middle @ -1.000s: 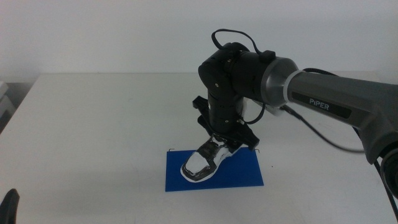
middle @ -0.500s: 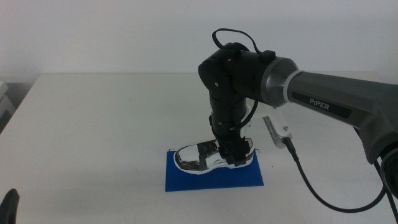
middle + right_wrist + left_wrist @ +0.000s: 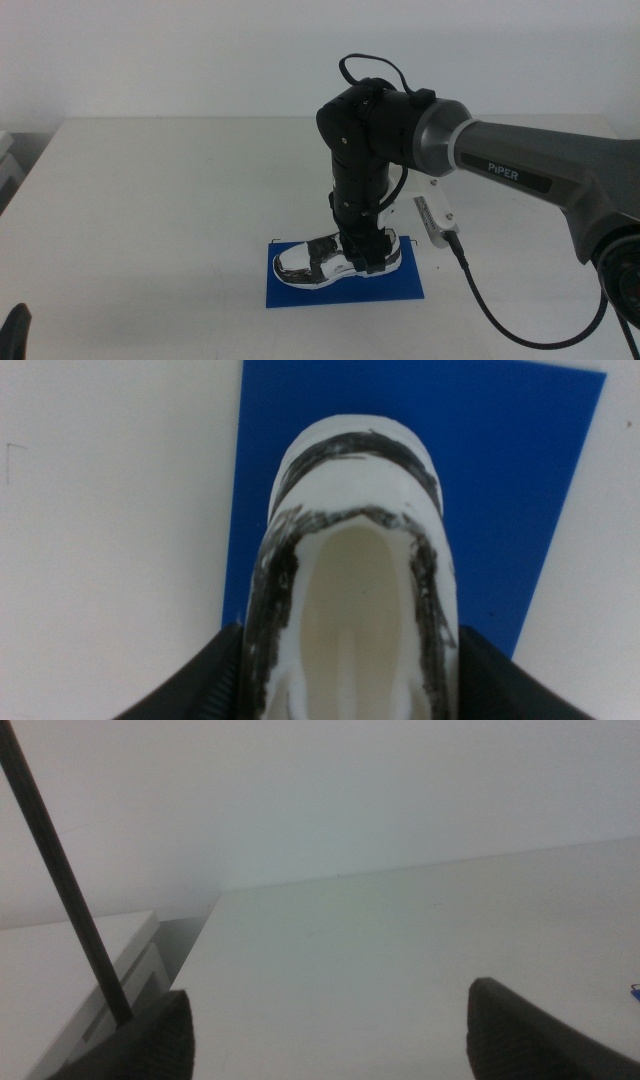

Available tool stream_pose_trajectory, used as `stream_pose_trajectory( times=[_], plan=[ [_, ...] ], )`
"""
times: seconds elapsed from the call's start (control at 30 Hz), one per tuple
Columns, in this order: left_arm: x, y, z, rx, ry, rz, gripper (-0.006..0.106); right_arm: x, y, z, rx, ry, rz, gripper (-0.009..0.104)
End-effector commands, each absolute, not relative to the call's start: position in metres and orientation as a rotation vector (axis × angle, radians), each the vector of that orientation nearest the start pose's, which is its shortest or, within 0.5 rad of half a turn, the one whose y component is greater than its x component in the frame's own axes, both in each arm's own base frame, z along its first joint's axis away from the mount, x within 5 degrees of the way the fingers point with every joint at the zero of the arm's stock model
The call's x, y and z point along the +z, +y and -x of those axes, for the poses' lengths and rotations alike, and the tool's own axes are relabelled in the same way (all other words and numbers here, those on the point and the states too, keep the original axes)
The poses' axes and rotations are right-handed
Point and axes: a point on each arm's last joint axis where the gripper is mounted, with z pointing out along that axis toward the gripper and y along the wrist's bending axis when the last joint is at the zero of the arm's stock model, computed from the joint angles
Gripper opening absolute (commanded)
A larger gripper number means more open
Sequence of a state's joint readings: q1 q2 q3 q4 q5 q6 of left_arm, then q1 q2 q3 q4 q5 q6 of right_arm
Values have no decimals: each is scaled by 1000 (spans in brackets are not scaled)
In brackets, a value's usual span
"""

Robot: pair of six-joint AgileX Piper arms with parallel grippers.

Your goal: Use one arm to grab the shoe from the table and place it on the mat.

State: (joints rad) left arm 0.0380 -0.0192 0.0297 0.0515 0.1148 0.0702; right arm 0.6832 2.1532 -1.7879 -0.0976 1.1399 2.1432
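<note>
My right gripper [image 3: 368, 256] comes straight down from the right arm [image 3: 500, 160] and is shut on the heel end of the white and black shoe [image 3: 322, 265]. The shoe lies level on the blue mat [image 3: 300, 291], toe to the left. In the right wrist view the shoe [image 3: 350, 550] fills the space between my jaws, with the mat [image 3: 500, 460] under it and the right gripper [image 3: 350, 695] around its opening. My left gripper [image 3: 340, 1045] is open and empty, waiting at the bottom left corner of the middle view [image 3: 15, 335].
The white table [image 3: 170, 210] spreads around the mat. A black cable [image 3: 485, 305] hangs from the right arm over the table right of the mat. A white boxy object [image 3: 8, 165] sits off the table's left edge.
The right gripper has turned the shoe so that its toe points left and lowered it onto the mat, shifting it a little to the left. The left arm has not moved.
</note>
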Motion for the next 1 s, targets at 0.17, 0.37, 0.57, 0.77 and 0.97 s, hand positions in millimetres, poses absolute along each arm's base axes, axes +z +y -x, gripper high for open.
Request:
stream_pose_trajectory(
  times=[0.17,0.37,0.57,0.77,0.97],
  plan=[
    [199,2,-56,113,1533,-56,94,225,278,-354,323,2264,-1969,4],
    [199,2,-56,113,1533,-56,94,231,279,-351,352,2271,-1997,92],
    [199,2,-56,113,1533,-56,94,256,274,-345,384,2262,-1996,92],
    [199,2,-56,113,1533,-56,94,305,263,-332,419,2296,-1926,92],
    [199,2,-56,113,1533,-56,94,379,244,-310,642,2448,-1410,92]
  ],
)
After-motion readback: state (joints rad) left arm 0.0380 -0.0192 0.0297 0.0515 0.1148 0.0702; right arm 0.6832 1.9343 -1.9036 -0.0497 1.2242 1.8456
